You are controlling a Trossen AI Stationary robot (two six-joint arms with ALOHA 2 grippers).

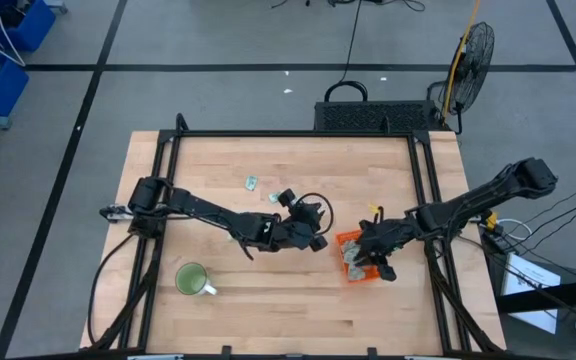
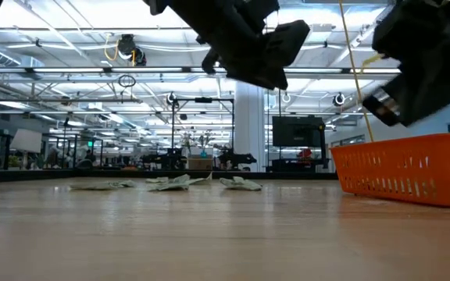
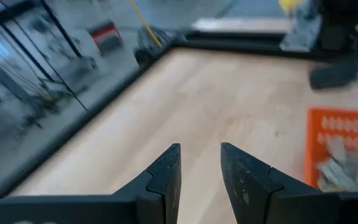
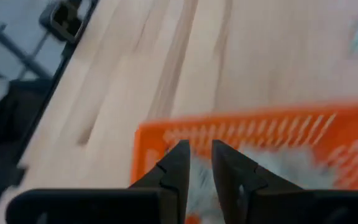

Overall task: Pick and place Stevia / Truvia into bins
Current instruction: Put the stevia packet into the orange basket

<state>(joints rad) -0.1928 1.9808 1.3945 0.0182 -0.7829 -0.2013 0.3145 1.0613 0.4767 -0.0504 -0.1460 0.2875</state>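
Observation:
The orange tray [image 1: 360, 262] sits right of the table's middle and holds several pale sachets [image 3: 344, 163]. My right gripper [image 1: 377, 264] hovers over the tray, fingers pointing down, a narrow gap between them with nothing in it [image 4: 197, 158]. My left gripper [image 1: 318, 240] hangs just left of the tray, above bare wood, open and empty [image 3: 201, 162]. Loose sachets [image 1: 252, 182] lie flat on the table toward the far side, three of them showing in the low view [image 2: 174, 182].
A round green mug [image 1: 193, 280] stands near the table's near-left part. The tray's wall [image 2: 405, 168] rises at the right in the low view. A black frame [image 1: 298, 133] edges the table; bare wood lies between the mug and the tray.

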